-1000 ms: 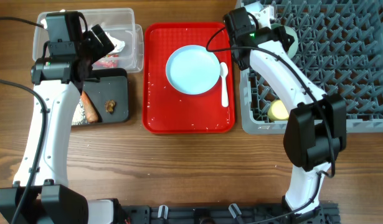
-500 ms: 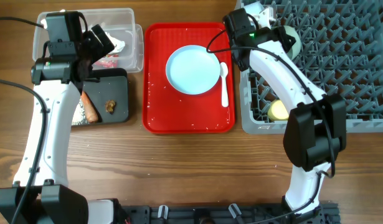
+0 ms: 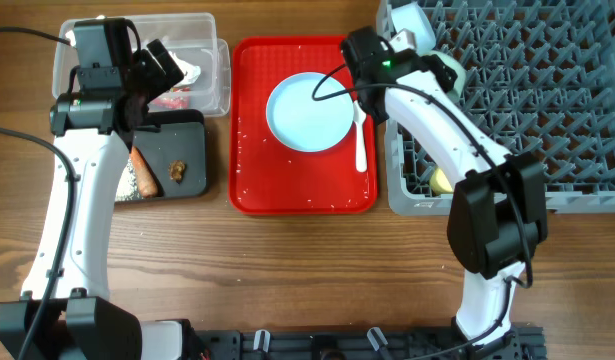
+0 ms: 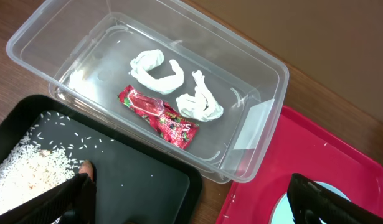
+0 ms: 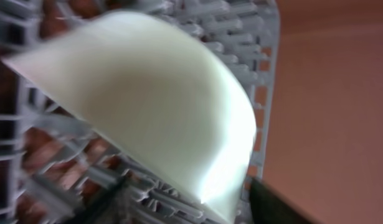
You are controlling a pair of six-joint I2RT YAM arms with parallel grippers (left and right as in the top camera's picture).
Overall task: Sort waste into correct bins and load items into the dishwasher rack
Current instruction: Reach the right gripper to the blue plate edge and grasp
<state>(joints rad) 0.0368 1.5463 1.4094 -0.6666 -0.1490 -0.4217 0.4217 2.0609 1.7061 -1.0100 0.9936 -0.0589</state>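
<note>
Right gripper (image 3: pixel 359 52): your jaws stood apart with nothing between them; in the right wrist view the bowl (image 5: pixel 147 106) sat free in front of them, tilted on its edge among the pegs.
Left gripper (image 4: pixel 191 199): your jaws stood wide apart and empty, hanging over the clear tub (image 4: pixel 266 81) and the black tray (image 4: pixel 147 180).
Dishwasher rack (image 3: pixel 547 110): it held the pale bowl at its left edge, a pale blue cup at the top corner, and the yellow cup (image 3: pixel 442 181) low on the left side.
Red tray (image 3: pixel 252 180): the blue plate (image 3: pixel 309 111) and the white spoon (image 3: pixel 361 135) lay on it, not yet loaded.
Bins: crumpled paper (image 4: pixel 159 70) and a red wrapper (image 4: pixel 159 116) lay in the tub; rice (image 4: pixel 29 171) lay in the black tray.
Step in hand: by my reading, you were letting go of the bowl in the rack.
Next move: you would need to draw the right arm clear without tipping the bowl, then go for the plate or spoon.
</note>
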